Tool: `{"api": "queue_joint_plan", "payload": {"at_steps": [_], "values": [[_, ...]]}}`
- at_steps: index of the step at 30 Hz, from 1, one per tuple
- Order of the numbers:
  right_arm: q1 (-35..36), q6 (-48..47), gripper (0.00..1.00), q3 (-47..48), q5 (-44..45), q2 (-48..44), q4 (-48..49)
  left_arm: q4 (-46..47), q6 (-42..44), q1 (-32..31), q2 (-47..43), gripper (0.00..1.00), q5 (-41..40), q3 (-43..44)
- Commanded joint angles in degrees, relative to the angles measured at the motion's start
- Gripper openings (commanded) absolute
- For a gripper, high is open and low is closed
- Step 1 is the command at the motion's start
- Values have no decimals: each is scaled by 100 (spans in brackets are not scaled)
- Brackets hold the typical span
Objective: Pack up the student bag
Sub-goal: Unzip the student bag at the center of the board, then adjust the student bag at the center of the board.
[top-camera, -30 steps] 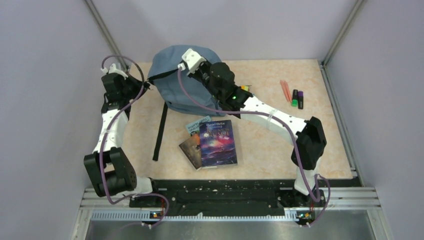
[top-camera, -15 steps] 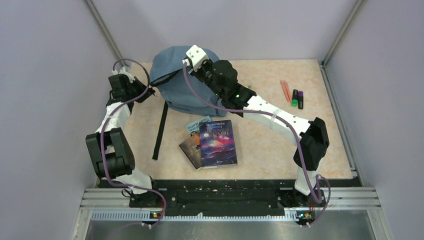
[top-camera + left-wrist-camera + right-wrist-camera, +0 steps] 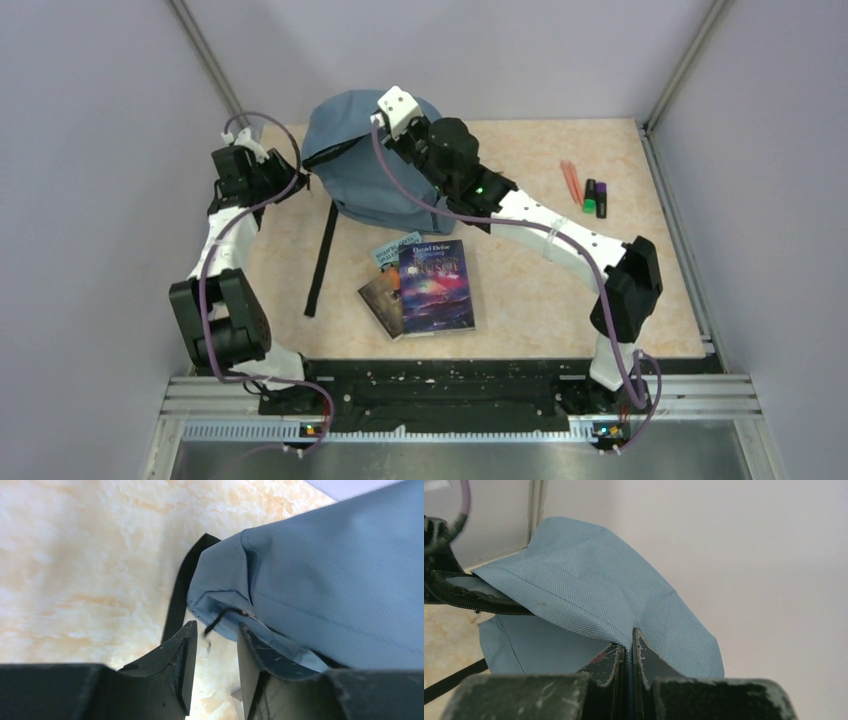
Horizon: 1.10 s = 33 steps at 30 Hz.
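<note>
Shows matt, finely woven cloth on the student bag (image 3: pixel 345 180), flat black webbing on its strap (image 3: pixel 321 262), scuffed matt black plastic on the fingers (image 3: pixel 174 664) of the left gripper (image 3: pixel 216 632) and right gripper (image 3: pixel 628 641), a printed paper cover on the near book (image 3: pixel 436 288), and a smooth, marbled beige face on the table (image 3: pixel 530 290).

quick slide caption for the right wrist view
Right gripper pinches a fold of the blue student bag, its black zipper open at left, pale wall behind.

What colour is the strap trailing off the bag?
Black. The strap from the dusty-blue student bag shows best in the top external view.
</note>
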Motion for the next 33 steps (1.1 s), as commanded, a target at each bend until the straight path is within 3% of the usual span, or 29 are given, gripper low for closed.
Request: {"api": "queue_joint_plan", "payload": {"at_steps": [1, 4, 8, 14, 20, 26, 33], "values": [[-130, 211, 0, 203, 244, -419, 134, -119, 928, -25, -1154, 45, -563, 289], [-232, 385, 0, 203, 111, -406, -18, -99, 1582, -315, -1850, 52, -952, 96], [-328, 640, 0, 236, -143, -407, -313, -390, 3026, -1403, -2544, 56, -1654, -31], [-429, 865, 0, 304, -634, -480, -790, 11, 3945, -2438, -3590, 71, -1256, -726], [-450, 895, 0, 239, -1125, -568, -1137, 336, 4473, -2514, -3746, 74, -1263, -1056], [-453, 850, 0, 230, -1464, -557, -1325, 452, 4333, -2516, -3626, 82, -1248, -1036], [-451, 785, 0, 221, -1669, -530, -1483, 835, 4155, -2516, -3458, 83, -1216, -1070]]}}
